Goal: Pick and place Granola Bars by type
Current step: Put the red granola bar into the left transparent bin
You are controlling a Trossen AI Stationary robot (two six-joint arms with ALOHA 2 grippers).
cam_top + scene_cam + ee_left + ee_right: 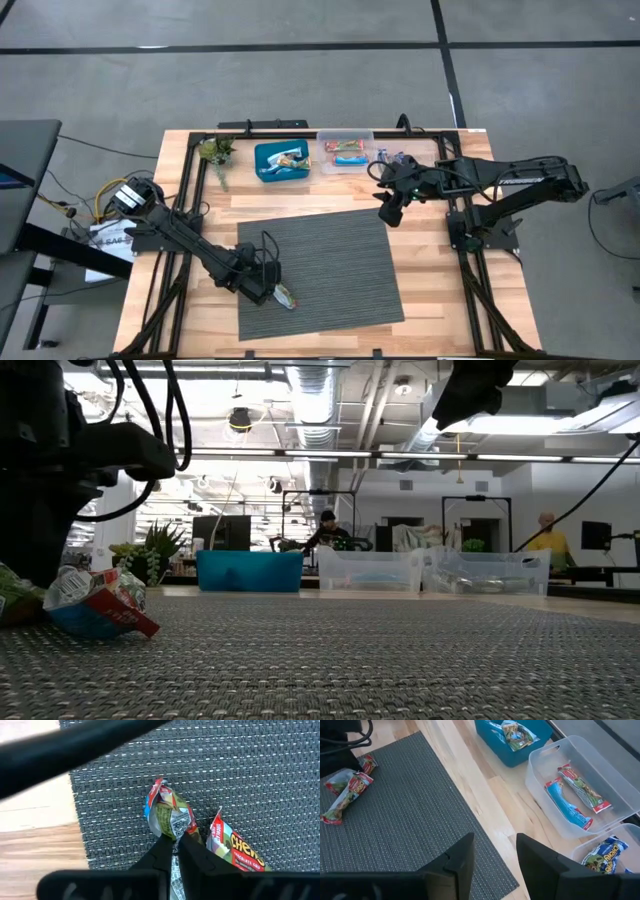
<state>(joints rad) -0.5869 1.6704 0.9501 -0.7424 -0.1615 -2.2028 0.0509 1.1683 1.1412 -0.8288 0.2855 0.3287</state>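
On the grey mat [320, 265], the left gripper [175, 840] pinches a granola bar [170, 817] (another bar [235, 851] just beside). The right wrist view shows both lying roughly parallel; the right gripper [495, 852] hangs open.

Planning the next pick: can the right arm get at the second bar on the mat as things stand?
Probably not easily: that bar lies beside the left gripper, shut on its neighbour, while the open right gripper hovers across the mat.

Both arms are matte black, built of slim tubular links joined by blocky housings, with loose black cables looping along them. The left gripper [272, 291] and the right gripper [388, 214] each end in two flat, dark, squared fingers [461, 861] with plain faces.
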